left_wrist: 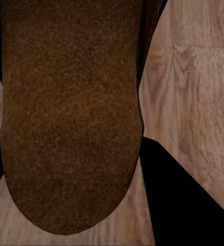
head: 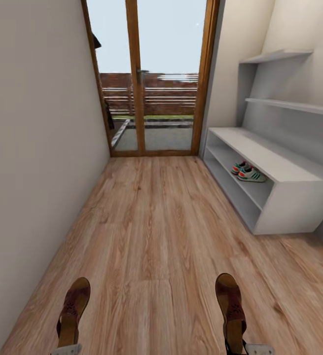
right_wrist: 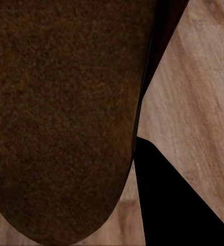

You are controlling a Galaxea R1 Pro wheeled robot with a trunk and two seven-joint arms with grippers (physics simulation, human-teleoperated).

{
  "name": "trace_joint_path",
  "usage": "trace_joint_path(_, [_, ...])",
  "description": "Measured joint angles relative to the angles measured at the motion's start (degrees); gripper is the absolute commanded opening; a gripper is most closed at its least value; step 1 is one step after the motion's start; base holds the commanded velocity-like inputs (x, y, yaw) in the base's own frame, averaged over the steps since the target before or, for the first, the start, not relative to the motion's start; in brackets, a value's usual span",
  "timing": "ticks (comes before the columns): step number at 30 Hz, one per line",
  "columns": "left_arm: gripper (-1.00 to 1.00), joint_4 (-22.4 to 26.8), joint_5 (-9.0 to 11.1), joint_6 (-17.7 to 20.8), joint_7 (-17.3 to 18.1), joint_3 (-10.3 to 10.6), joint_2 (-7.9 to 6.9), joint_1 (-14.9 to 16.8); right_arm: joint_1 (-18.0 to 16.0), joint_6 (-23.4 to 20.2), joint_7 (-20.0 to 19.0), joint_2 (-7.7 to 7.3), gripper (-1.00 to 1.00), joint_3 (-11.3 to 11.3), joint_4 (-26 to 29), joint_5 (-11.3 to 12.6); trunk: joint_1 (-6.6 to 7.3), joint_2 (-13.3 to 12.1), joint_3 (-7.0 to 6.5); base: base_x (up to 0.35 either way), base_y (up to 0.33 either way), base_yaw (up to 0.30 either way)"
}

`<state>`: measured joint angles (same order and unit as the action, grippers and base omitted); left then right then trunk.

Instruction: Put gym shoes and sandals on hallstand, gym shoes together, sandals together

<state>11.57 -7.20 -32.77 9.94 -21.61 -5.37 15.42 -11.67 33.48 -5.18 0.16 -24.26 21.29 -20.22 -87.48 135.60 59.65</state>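
Ahead, stretching toward a glass door (head: 151, 88): corridor floor (head: 151, 222) of wood plank, with the hallstand (head: 279, 162) standing along the right wall. Sitting side by side on its upper shelf tier, gym shoes (head: 249, 172). Hanging low near the camera, well apart, two sandals, left (head: 73, 308) and right (head: 231, 303), long axes running toward the door, toes forward. Gripping one sandal each, left gripper (head: 66, 350) and right gripper (head: 252, 349), clamped on it.

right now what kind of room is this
Likely a home entrance corridor: a glass door to a yard at the far end, a white shoe rack holding gym shoes, and wood-plank floor.
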Motion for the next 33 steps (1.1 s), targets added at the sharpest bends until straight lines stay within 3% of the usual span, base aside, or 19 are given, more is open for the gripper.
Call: trace_joint_path(33, [-1.00,0.04,0.00,0.00,0.01,0.01,0.01,0.00,0.00,-0.03,-0.05,0.28,-1.00,0.02,-0.03,-0.07,0.00,0.00,1.03,0.339,0.000,0.000])
